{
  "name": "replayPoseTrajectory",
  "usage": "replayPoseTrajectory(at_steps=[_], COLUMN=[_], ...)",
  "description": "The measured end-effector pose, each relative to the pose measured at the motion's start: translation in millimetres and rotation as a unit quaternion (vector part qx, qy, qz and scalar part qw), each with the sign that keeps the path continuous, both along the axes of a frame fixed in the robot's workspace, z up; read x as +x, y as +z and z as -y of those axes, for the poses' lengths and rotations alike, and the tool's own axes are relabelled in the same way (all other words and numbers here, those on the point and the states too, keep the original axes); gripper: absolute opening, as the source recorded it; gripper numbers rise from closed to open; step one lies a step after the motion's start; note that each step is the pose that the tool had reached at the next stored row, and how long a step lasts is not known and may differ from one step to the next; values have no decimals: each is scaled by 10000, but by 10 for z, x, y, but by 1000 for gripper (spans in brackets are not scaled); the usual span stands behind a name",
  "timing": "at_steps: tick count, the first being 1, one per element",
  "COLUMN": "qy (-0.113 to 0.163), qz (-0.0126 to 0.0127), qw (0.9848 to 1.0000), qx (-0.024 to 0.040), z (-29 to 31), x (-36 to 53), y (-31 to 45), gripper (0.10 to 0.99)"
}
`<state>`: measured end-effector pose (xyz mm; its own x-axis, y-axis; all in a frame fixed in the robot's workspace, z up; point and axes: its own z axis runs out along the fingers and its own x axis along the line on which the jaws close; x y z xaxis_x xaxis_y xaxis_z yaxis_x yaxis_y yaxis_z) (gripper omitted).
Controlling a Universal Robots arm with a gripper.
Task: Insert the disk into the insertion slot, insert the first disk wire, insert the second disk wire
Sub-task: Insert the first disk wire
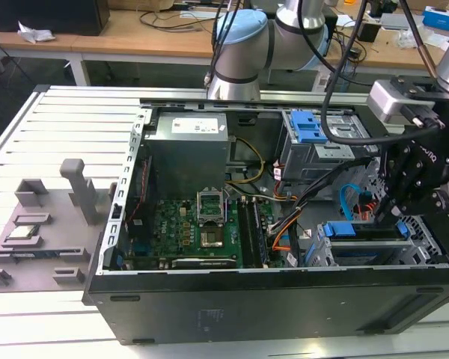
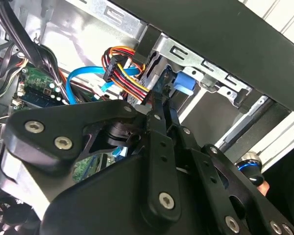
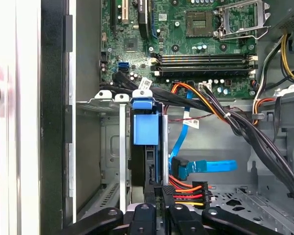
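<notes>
The disk [image 3: 146, 129], framed by its bright blue carrier, sits inside the insertion slot [image 3: 112, 147], a low grey perforated cage; in the exterior view the disk [image 1: 359, 241] lies at the case's front on that view's right. My gripper [image 3: 160, 193] is at the disk's open end, shut on the black plug of the first disk wire [image 3: 188, 193], a red, orange, yellow and black bundle. The second wrist view shows the gripper [image 2: 157, 105] beside that wire [image 2: 122, 73] and the carrier's blue tab [image 2: 183, 83]. A flat blue second wire [image 3: 210, 166] lies loose beside the disk.
A thick black cable bundle [image 3: 245, 127] crosses above the cage. The motherboard [image 1: 202, 224] and power supply [image 1: 191, 153] fill the case's middle. A taller grey bay with a blue latch [image 1: 310, 127] stands behind. A grey fixture [image 1: 37, 224] rests on the table at the exterior view's left.
</notes>
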<state>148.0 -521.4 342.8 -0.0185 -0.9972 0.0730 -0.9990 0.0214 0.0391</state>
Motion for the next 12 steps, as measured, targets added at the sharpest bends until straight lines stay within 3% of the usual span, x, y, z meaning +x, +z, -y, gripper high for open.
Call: replayPoseTrajectory(at_steps=[12], qy=[0], qz=[0], qw=[10000], qx=[-7], z=[7], x=[10], y=[-60], gripper=[169])
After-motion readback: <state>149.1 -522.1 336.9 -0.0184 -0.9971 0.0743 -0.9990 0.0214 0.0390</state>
